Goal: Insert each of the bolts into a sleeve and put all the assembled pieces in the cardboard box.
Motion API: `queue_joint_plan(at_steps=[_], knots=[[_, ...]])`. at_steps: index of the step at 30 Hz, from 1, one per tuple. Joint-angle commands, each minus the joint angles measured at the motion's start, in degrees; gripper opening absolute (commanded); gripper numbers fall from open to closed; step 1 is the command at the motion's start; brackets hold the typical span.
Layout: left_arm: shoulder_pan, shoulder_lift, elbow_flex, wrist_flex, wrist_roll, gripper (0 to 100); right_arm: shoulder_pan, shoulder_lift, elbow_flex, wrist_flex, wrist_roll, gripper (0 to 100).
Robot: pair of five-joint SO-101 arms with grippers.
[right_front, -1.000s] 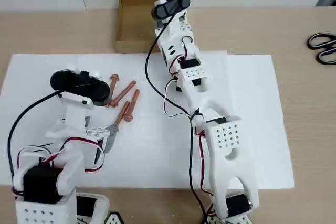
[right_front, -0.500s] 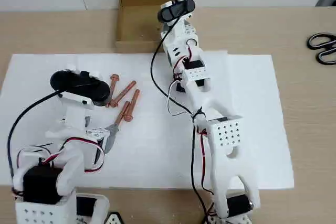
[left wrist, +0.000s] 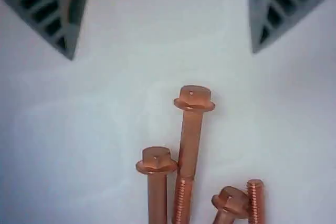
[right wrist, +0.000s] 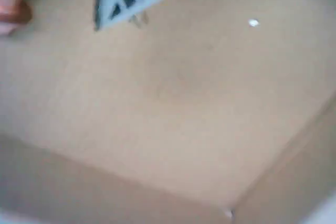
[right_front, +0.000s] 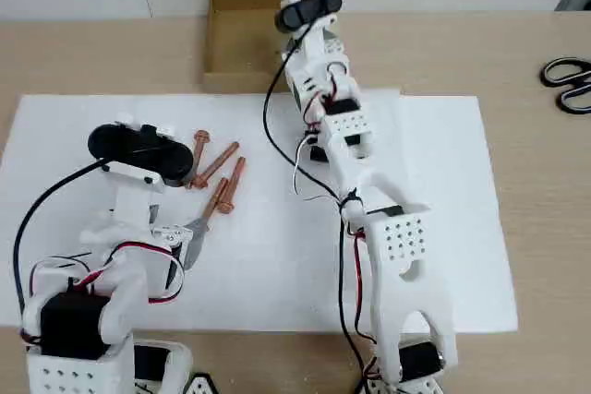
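Several copper bolts [right_front: 220,177] lie loose on the white sheet [right_front: 277,274], left of centre. My left gripper [left wrist: 161,53] hangs open just short of them, grey fingers [left wrist: 52,9] spread, with nothing between them. The nearest bolt head [left wrist: 194,98] points toward it. One grey finger [right_front: 196,231] shows beside the left arm. The cardboard box [right_front: 235,43] sits at the table's far edge. My right gripper [right_front: 294,8] is over the box's right side. Its wrist view looks down at the box floor [right wrist: 173,103], with a blurred copper piece [right wrist: 13,1] at the picture's edge.
Black scissors [right_front: 568,85] lie on the bare wooden table at the far right. The right arm [right_front: 351,163] stretches across the sheet's middle toward the box. The sheet right of the arm is open.
The right arm's wrist shifted slightly sideways over the box. The left arm and the loose bolts stayed still.
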Motion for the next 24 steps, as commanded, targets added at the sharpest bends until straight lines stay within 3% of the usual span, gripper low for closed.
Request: queue_joint_plan(at_steps=[1, 12, 18, 24], knots=[[0.09, -0.26, -2.15, -1.32, -0.18, 20, 0.48, -16.66, -3.25, 13.85, 0.18, 17.3], [-0.26, -0.26, -1.71, -1.05, 0.0, 20, 0.57, -38.81, -3.08, 53.49, 0.18, 17.3], [-0.26, -0.26, -1.98, -1.05, 7.03, 20, 0.48, -43.82, -2.99, 80.84, 0.35, 17.3], [-0.26, -0.26, -1.8, -0.97, 6.95, 20, 3.21, -44.88, -2.9, 84.7, 0.18, 17.3]])
